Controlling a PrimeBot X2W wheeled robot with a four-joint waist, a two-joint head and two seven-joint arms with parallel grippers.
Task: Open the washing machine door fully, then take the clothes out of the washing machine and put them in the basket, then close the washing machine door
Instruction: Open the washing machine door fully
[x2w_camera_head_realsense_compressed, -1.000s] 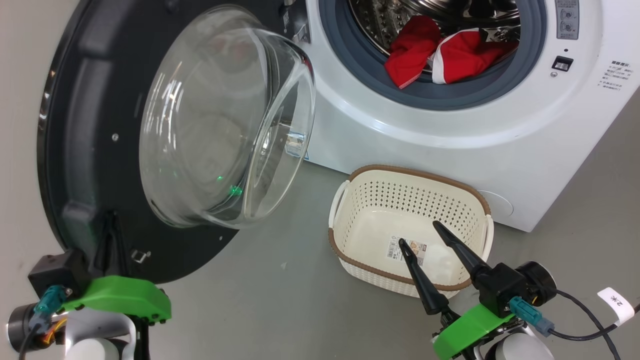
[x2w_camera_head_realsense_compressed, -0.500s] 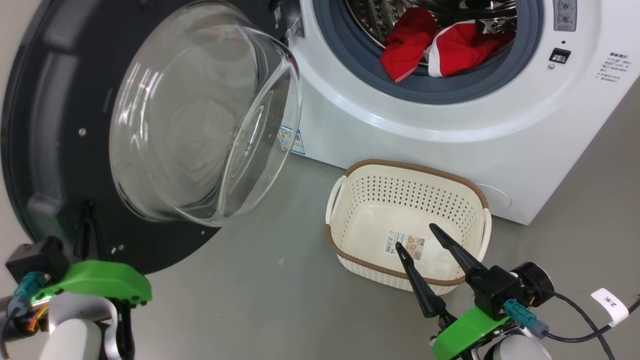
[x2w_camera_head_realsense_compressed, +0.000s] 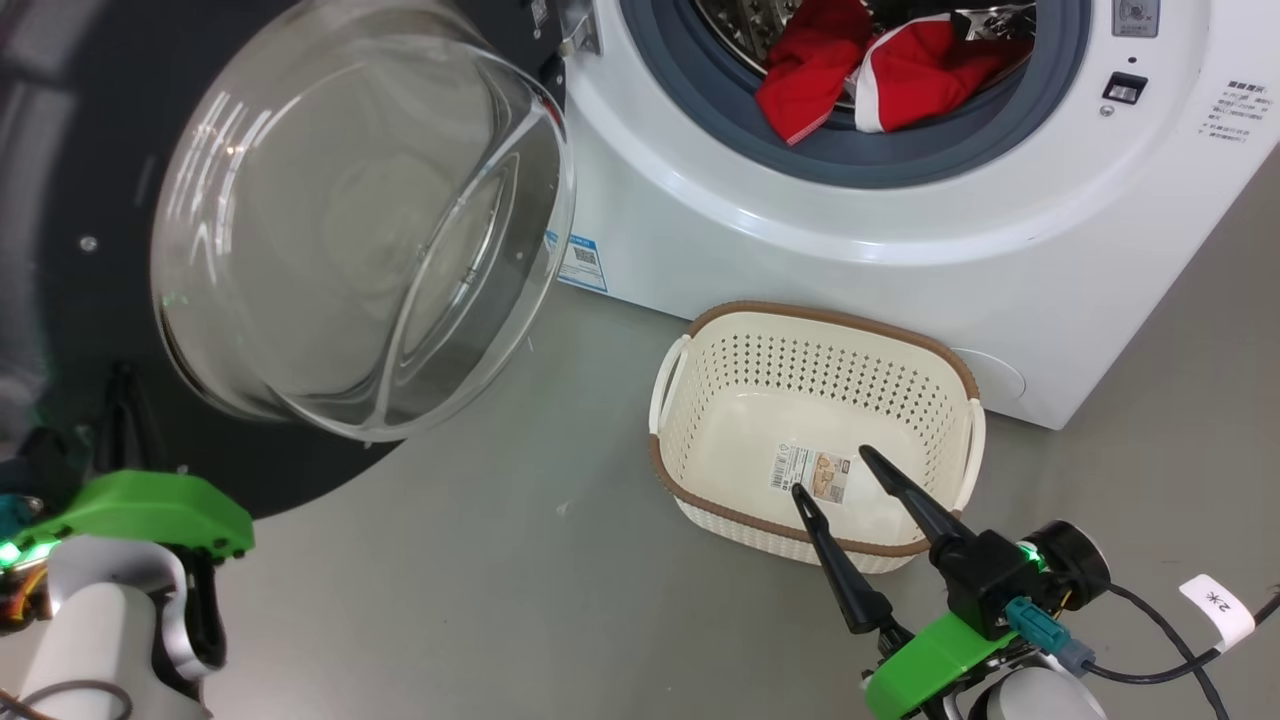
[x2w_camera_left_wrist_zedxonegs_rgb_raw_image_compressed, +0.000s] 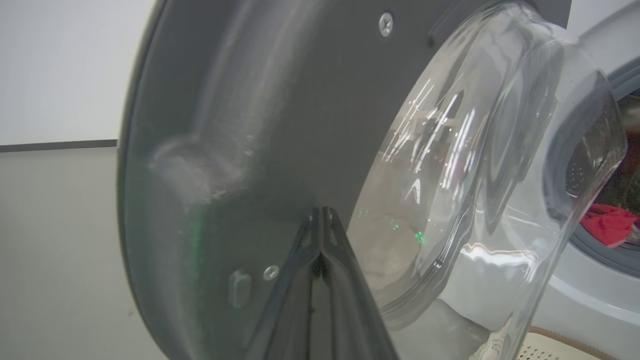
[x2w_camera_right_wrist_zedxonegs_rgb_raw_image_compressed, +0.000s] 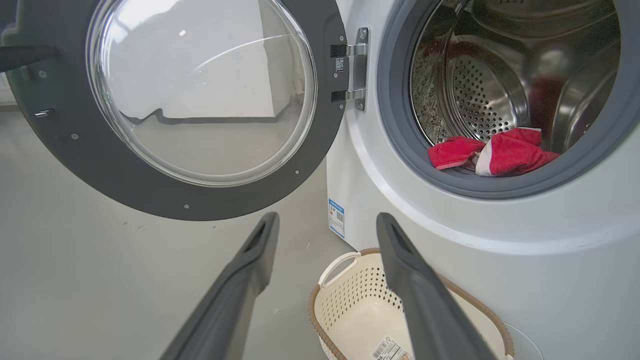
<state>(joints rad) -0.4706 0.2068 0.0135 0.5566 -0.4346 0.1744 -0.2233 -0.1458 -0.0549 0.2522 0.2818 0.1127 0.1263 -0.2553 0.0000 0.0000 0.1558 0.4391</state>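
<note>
The washing machine (x2w_camera_head_realsense_compressed: 800, 250) stands open, and its door (x2w_camera_head_realsense_compressed: 80, 300) is swung out to the left with the clear glass bowl (x2w_camera_head_realsense_compressed: 360, 220) bulging toward me. Red clothes (x2w_camera_head_realsense_compressed: 850, 70) with white trim lie at the drum's front lip, also in the right wrist view (x2w_camera_right_wrist_zedxonegs_rgb_raw_image_compressed: 495, 152). My left gripper (x2w_camera_head_realsense_compressed: 125, 405) is shut, its tips pressed on the door's dark inner face (x2w_camera_left_wrist_zedxonegs_rgb_raw_image_compressed: 280, 125), below the bowl. The right gripper (x2w_camera_head_realsense_compressed: 835, 472) hangs open over the near edge of the cream basket (x2w_camera_head_realsense_compressed: 830, 318), which has just a paper label on its floor. Nothing sits between its fingers (x2w_camera_right_wrist_zedxonegs_rgb_raw_image_compressed: 260, 250).
Grey floor (x2w_camera_head_realsense_compressed: 520, 560) stretches between the door and the basket. A blue label sticker (x2w_camera_head_realsense_compressed: 578, 262) marks the washer's lower front. A black cable with a white tag (x2w_camera_head_realsense_compressed: 1225, 605) trails from my right wrist. A pale wall (x2w_camera_left_wrist_zedxonegs_rgb_raw_image_compressed: 60, 65) rises behind the door.
The door has swung further open to the left with my shut left gripper against it, uncovering the blue sticker. The head camera has shifted slightly. The right gripper has stayed over the basket.
</note>
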